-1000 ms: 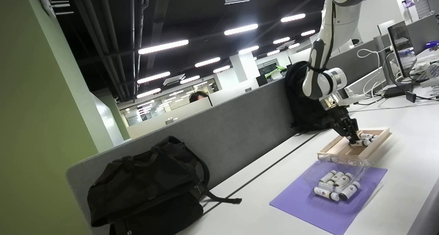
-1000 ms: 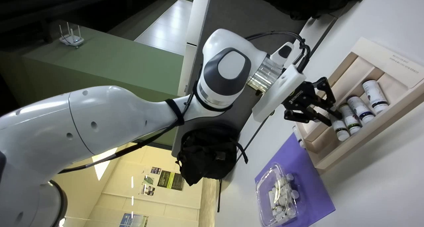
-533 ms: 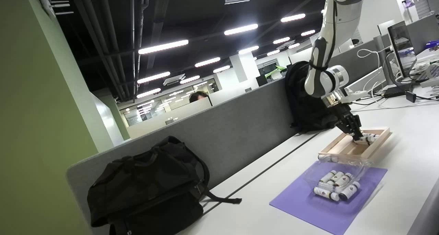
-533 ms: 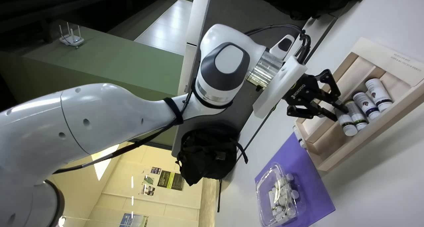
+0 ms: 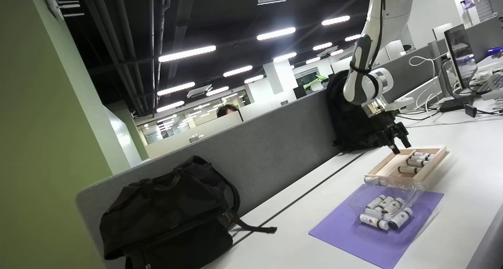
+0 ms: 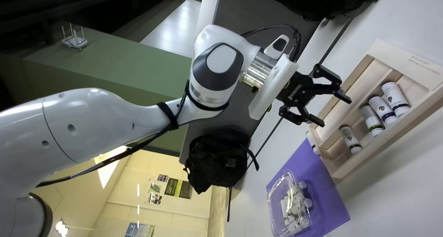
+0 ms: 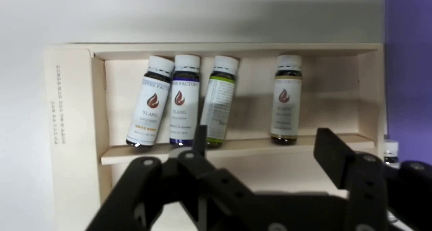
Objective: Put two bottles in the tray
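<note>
Resting in rectangular wooden tray [image 7: 253,89]: four cylindrical bottles [image 7: 184,109], white-capped.

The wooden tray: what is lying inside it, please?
Four bottles lie in one compartment of the tray. In the wrist view, the gripper hides part of the other compartment from sight.

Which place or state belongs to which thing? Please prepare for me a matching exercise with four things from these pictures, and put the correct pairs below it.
1. Shallow light-wood rectangular tray
2. Clear plastic box
3. Small whitish cylindrical bottle with green bands
4. Black robot fingers

A. Rests on the flat purple mat
B. Spread apart, gripping nothing
C. Split lengthwise by a wooden divider
D. Lies between a purple-banded whitish bottle and a yellowish-banded whitish bottle

Pairs: 1-C; 2-A; 3-D; 4-B.
</note>
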Robot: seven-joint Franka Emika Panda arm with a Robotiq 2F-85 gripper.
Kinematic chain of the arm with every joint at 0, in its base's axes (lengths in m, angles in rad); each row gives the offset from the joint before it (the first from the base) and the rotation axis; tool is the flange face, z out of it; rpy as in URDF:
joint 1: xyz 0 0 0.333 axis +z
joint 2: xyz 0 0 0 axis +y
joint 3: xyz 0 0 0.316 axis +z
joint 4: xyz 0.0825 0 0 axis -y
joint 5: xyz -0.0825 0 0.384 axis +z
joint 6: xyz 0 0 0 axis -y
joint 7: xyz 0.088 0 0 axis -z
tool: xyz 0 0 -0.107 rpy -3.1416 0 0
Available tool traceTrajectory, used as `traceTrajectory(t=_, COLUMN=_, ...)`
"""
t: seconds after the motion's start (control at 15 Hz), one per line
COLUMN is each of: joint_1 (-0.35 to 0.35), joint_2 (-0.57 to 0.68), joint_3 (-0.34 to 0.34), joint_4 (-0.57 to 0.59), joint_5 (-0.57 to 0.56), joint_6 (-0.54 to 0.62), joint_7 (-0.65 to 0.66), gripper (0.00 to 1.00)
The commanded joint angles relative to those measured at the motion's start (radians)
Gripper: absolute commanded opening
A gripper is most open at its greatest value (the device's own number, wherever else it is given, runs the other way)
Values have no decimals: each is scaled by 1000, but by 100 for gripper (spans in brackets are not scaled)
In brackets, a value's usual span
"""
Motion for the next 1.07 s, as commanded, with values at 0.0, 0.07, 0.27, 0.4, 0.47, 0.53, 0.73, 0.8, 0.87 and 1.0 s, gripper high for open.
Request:
traceTrajectory(t=0.0, joint_1=4, joint_2=-52, joint_3=41, joint_4=-3, joint_5=15, joint_6=-45, joint_7=-1, gripper=100)
traceTrajectory(t=0.07, joint_1=9, joint_2=-57, joint_3=54, joint_4=0, joint_5=22, joint_6=-44, joint_7=-5, gripper=100)
traceTrajectory(t=0.27, joint_1=34, joint_2=-51, joint_3=107, joint_4=3, joint_5=46, joint_6=16, joint_7=-33, gripper=100)
traceTrajectory(t=0.4, joint_1=54, joint_2=-31, joint_3=139, joint_4=4, joint_5=53, joint_6=77, joint_7=-62, gripper=100)
traceTrajectory(t=0.47, joint_1=61, joint_2=-19, joint_3=155, joint_4=4, joint_5=54, joint_6=109, joint_7=-78, gripper=100)
traceTrajectory(t=0.53, joint_1=66, joint_2=-7, joint_3=172, joint_4=1, joint_5=55, joint_6=146, joint_7=-104, gripper=100)
traceTrajectory(t=0.73, joint_1=76, joint_2=36, joint_3=214, joint_4=4, joint_5=49, joint_6=217, joint_7=-159, gripper=100)
traceTrajectory(t=0.8, joint_1=92, joint_2=51, joint_3=209, joint_4=11, joint_5=39, joint_6=220, joint_7=-131, gripper=100)
traceTrajectory(t=0.87, joint_1=97, joint_2=65, joint_3=211, joint_4=21, joint_5=42, joint_6=197, joint_7=-114, gripper=100)
traceTrajectory(t=1.0, joint_1=109, joint_2=83, joint_3=204, joint_4=37, joint_5=35, joint_6=165, joint_7=-91, gripper=100)
